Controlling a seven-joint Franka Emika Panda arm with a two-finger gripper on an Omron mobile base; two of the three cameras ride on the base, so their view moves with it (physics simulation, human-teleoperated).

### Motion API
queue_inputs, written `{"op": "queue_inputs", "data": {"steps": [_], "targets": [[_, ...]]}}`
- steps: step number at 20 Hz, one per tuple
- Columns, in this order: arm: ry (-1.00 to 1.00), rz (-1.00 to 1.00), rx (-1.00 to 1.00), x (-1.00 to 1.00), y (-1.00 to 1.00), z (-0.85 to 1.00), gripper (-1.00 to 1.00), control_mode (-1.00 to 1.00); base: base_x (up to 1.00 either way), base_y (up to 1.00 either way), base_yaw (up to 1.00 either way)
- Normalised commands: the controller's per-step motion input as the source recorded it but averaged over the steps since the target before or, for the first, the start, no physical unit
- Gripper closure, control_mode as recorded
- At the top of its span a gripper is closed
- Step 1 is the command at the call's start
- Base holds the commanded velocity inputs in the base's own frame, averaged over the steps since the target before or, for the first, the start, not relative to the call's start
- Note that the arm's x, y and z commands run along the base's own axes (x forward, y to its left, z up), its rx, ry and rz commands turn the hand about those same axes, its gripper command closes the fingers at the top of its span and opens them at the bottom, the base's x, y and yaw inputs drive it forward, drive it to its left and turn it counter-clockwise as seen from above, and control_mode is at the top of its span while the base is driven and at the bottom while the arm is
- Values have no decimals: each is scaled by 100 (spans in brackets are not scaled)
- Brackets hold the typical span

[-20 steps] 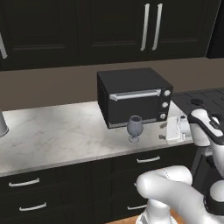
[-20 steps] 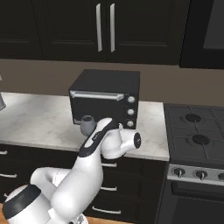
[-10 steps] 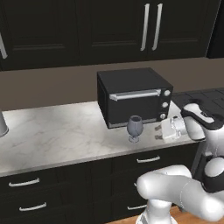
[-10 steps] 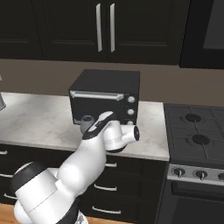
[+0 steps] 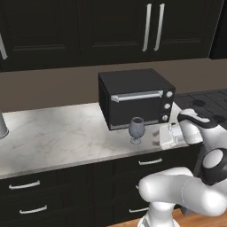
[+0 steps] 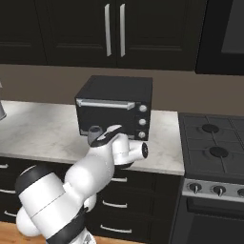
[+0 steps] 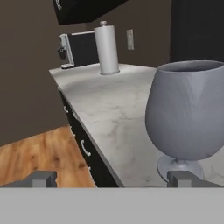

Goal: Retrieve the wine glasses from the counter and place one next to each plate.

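From the left base view, a wine glass (image 5: 136,129) stands upright on the marble desk (image 5: 57,133), near its front edge before the black oven (image 5: 135,97). The hand view puts the glass (image 7: 188,118) close ahead at right, with the fingers (image 7: 111,178) spread wide and holding nothing.
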Motion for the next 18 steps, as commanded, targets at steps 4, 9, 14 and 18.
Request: {"op": "queue_inputs", "data": {"steps": [4,9,14,18], "targets": [[0,-5,0,35,19,-5,-100,-100,0,0,0],[0,-2,0,20,10,-20,-100,-100,0,0,0],[0,-1,0,25,4,-21,-100,-100,0,0,0],[0,-1,0,33,6,-11,-100,-100,0,0,0]]}}
